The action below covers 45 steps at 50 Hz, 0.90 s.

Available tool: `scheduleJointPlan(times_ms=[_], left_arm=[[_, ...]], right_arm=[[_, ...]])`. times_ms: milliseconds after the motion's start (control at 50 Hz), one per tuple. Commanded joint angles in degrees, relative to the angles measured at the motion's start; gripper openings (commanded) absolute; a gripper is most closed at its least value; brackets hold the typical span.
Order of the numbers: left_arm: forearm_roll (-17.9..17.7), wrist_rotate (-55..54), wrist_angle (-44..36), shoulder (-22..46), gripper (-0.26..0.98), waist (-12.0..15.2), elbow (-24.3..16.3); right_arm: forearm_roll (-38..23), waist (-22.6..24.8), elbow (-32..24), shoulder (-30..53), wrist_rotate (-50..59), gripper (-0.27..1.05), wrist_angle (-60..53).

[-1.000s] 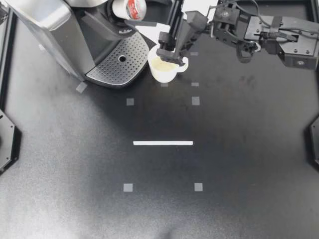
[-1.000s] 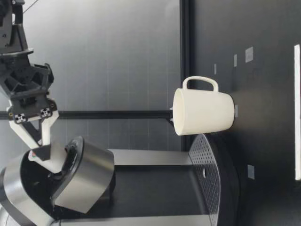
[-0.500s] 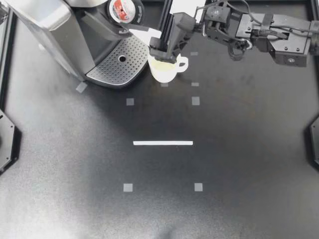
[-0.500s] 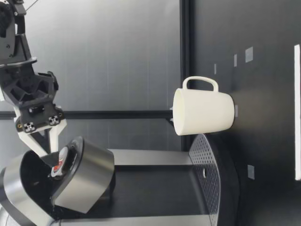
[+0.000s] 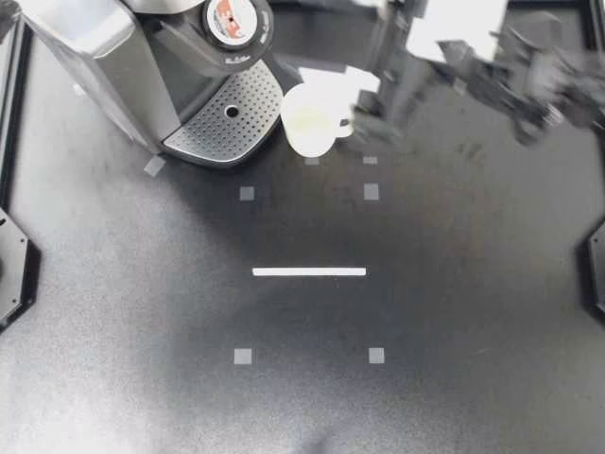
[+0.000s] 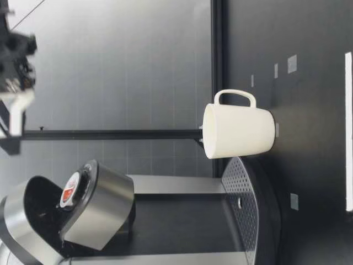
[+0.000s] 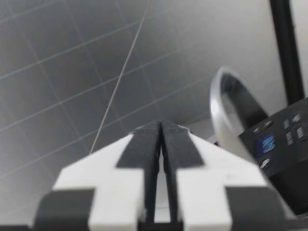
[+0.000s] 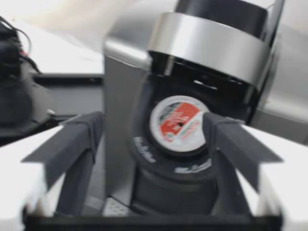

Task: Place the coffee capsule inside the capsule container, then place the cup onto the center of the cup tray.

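Observation:
The red-and-white coffee capsule (image 5: 233,16) sits in the round capsule container at the top of the coffee machine (image 5: 113,57); the low view shows the capsule (image 6: 70,187) under the raised lid. My right gripper (image 5: 364,90) is blurred, back from the machine and beside the cup. In its wrist view it (image 8: 149,144) is open, empty, with the capsule (image 8: 177,121) ahead. The white cup (image 5: 310,123) stands upright on the table next to the perforated cup tray (image 5: 227,123). My left gripper (image 7: 161,139) is shut on nothing.
A gripper (image 6: 15,110) hangs high above the machine in the low view. The cup (image 6: 237,131) has its handle away from the tray (image 6: 248,204). A white tape line (image 5: 309,271) and small grey squares mark the table.
My right gripper let go of the capsule, which now rests in the container. The arm has since pulled up and away to the right. The cup has not moved.

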Motion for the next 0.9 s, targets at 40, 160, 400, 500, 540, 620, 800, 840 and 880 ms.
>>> scheduleJointPlan(times_ms=[40,160,400,500,540,620,800,840,880], left_arm=[[0.53,-1.67,-0.62,1.76,0.11,1.85,-0.44],[0.53,-4.39,-0.70,3.52,0.11,4.48,-0.35],[0.53,-7.82,-4.66,6.77,0.11,6.50,-0.79],[0.53,-8.79,-6.59,7.21,0.11,6.50,-0.62],[0.53,-9.23,-7.47,7.29,0.11,6.50,-0.70],[0.53,-10.11,-9.49,7.82,0.11,6.50,-0.97],[0.53,-12.22,-15.03,8.26,0.11,6.50,-1.67],[0.53,-12.57,-16.96,8.17,0.11,6.50,-1.93],[0.53,-12.74,-18.54,8.09,0.11,6.50,-2.11]], right_arm=[[0.18,1.14,2.20,-4.13,1.93,0.71,-3.16],[0.18,1.23,5.63,-6.15,4.22,0.64,-6.77],[0.18,1.23,10.63,-10.72,6.24,0.63,-11.34],[0.18,1.23,11.51,-11.95,6.24,0.63,-11.60],[0.09,1.23,11.78,-12.30,6.33,0.63,-11.60],[0.18,1.23,12.22,-12.66,6.33,0.63,-11.69],[0.09,1.23,12.66,-12.92,6.42,0.63,-11.69],[0.18,1.23,12.66,-12.92,6.42,0.63,-11.69],[0.18,1.23,12.74,-12.92,6.33,0.63,-11.69]])
